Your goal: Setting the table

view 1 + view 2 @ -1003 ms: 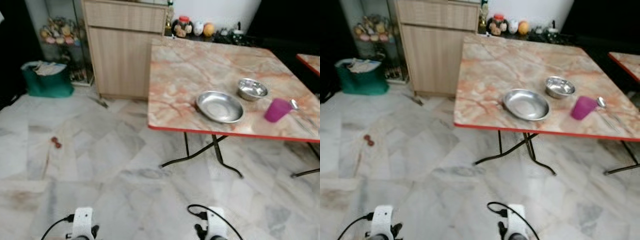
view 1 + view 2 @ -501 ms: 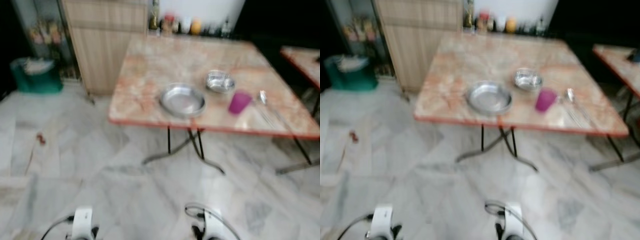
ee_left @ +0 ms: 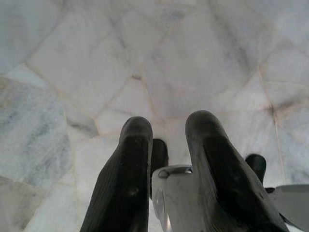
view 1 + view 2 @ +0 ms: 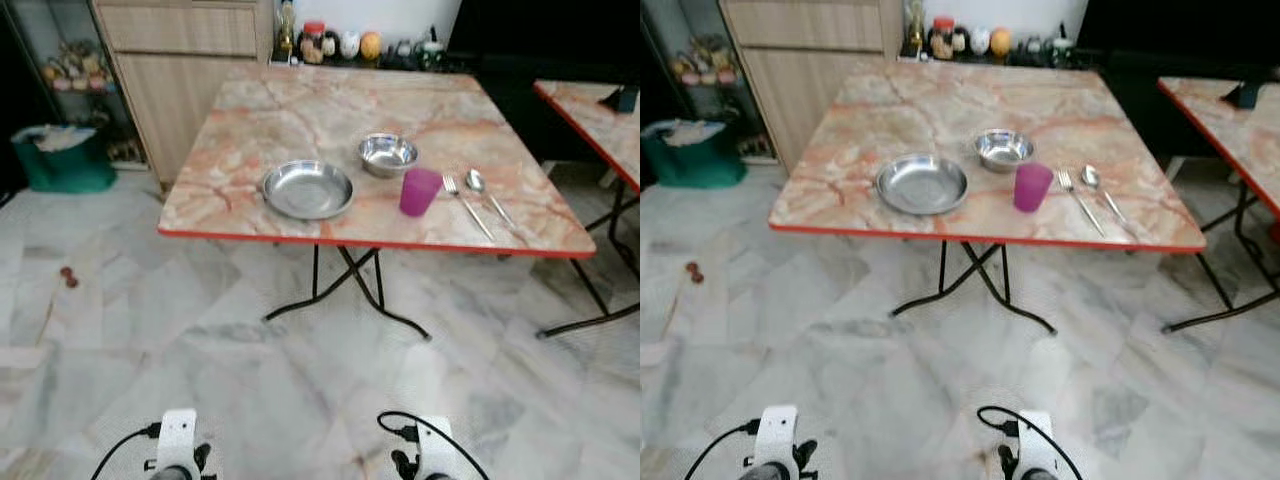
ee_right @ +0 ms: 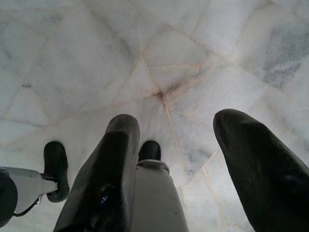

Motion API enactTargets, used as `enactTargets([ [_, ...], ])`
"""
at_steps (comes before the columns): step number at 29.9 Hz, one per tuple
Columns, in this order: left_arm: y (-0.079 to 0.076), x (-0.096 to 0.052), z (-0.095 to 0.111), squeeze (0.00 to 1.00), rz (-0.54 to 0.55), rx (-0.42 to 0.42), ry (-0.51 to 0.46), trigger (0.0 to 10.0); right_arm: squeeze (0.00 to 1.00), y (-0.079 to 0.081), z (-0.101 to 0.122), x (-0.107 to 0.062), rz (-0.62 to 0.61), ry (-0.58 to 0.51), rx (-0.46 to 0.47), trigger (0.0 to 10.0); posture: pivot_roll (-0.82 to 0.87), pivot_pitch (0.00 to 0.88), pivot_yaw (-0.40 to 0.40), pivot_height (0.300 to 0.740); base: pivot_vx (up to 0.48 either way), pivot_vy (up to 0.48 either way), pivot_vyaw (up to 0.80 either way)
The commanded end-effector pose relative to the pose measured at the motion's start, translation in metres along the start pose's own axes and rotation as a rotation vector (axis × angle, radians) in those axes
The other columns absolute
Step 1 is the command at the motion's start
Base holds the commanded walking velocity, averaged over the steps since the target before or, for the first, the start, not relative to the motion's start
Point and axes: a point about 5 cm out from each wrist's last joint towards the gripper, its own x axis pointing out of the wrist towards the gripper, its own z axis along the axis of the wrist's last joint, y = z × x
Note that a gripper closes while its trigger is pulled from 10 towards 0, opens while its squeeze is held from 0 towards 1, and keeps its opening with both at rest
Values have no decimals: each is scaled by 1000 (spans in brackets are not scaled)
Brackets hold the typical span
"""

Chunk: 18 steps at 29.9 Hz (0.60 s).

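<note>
pink-veined marble makes up the tabletop (image 4: 300,110), which sits in the upper middle of the head views on folding black legs with a red edge. the place setting lies along its near edge, likely so a seated person could reach it: a shallow steel plate (image 4: 307,189) left of centre, a small steel bowl (image 4: 388,153) just behind and to the right of it, a purple cup (image 4: 419,191) in front of the bowl and right of the plate, then a fork (image 4: 466,205) and a spoon (image 4: 485,194) side by side further right, their handles pointing towards the near edge. nothing overlaps, and the pieces read as one laid-out setting.

the robot stands well back from the table on the pale marble floor (image 4: 150,330), with both arms low at the bottom of the frame, hanging idle rather than reaching. the left gripper (image 3: 166,140) points down at the floor, its two fingers (image 3: 126,179) a narrow gap apart and holding nothing. the right gripper (image 5: 178,145) also hangs over the tiles, fingers (image 5: 108,174) spread noticeably wider, empty as well.

a wooden cabinet (image 4: 185,60) stands at the upper left, with a green bag (image 4: 60,160) beside it on the floor, and jars and bottles (image 4: 330,42) line the wall behind the table. the corner of a second table (image 4: 590,110) shows at the upper right edge.

judging from the layout, the setting looks largely in place, and any further step would first need the robot to walk up to the tabletop.
</note>
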Motion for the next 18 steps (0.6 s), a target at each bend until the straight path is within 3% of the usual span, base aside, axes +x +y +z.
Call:
enactTargets([
  [1, 3, 1, 8, 0, 12, 21, -33, 10000, 0, 0, 4, 1, 0, -12, -7, 10000, 88, 0, -72, 740, 0, 0, 0],
  [5, 7, 4, 37, 0, 32, 58, -168, 10000, 0, 0, 4, 1, -2, -12, -7, 10000, 80, 0, -73, 740, 0, 0, 0],
  [11, 12, -1, 98, 0, 67, 50, -467, 10000, 0, -2, 3, 0, -7, -10, -11, 10000, 96, 0, -74, 740, 0, 0, 0],
  [18, 7, -21, 125, 0, 42, 84, -701, 10000, 0, -2, 2, 0, -11, -16, -7, 10000, 94, 0, -66, 740, 0, 0, 0],
])
